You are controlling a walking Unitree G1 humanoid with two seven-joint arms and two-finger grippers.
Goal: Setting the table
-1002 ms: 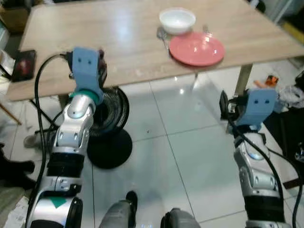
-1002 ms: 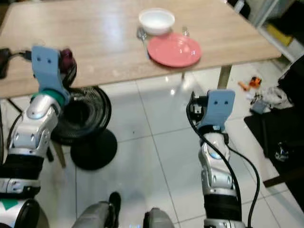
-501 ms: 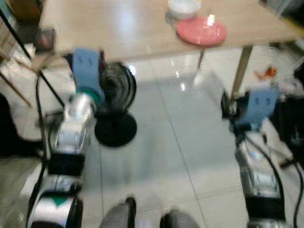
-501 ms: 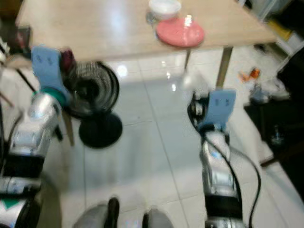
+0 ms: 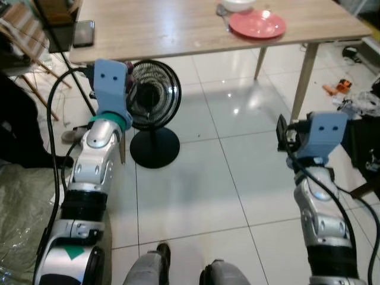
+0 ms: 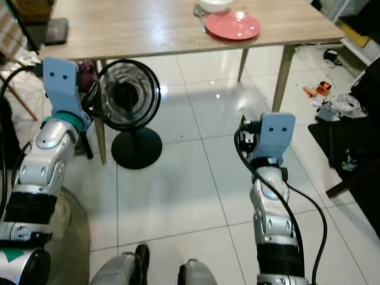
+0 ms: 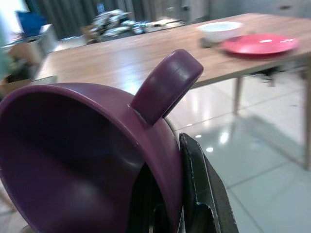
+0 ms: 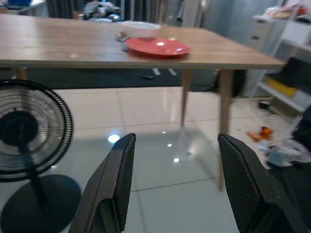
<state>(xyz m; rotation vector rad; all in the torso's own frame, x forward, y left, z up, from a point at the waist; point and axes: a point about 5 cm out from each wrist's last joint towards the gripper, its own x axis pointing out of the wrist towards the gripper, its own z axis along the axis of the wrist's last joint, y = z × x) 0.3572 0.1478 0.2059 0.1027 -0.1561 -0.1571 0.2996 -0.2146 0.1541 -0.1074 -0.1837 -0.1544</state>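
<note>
Left pincer [image 7: 165, 213] is clamped on the wall of a purple mug [image 7: 92, 145]: one black finger [image 7: 199, 189] on the outside, the other inside the rim. The mug is glossy, round-bodied, with a thick looped handle sticking up. It's held in the air off the near edge of the counter [image 5: 166, 27], above a black fan [image 5: 153, 101].

Right pincer [image 8: 170, 189] is spread wide and empty, its fingers [image 8: 114, 189] showing textured black pads. It hangs over the floor [image 5: 208, 172], facing the counter from a distance.

Counter is a long rectangle of pale wood grain with a smooth, slightly shiny top and slim wooden legs. A little right of its centre sits a flat round pink plate [image 5: 257, 24], glossy. Touching or just behind it is a white bowl [image 8: 141, 29], and a metal spoon [image 6: 199, 12] lies just beside the plate. A dark flat phone [image 5: 83, 32] lies near the left end.

The fan has a round wire grille, a short stem and a disc base; it stands on the floor under the counter's near edge. Floor is large white glossy tiles with light reflections.
</note>
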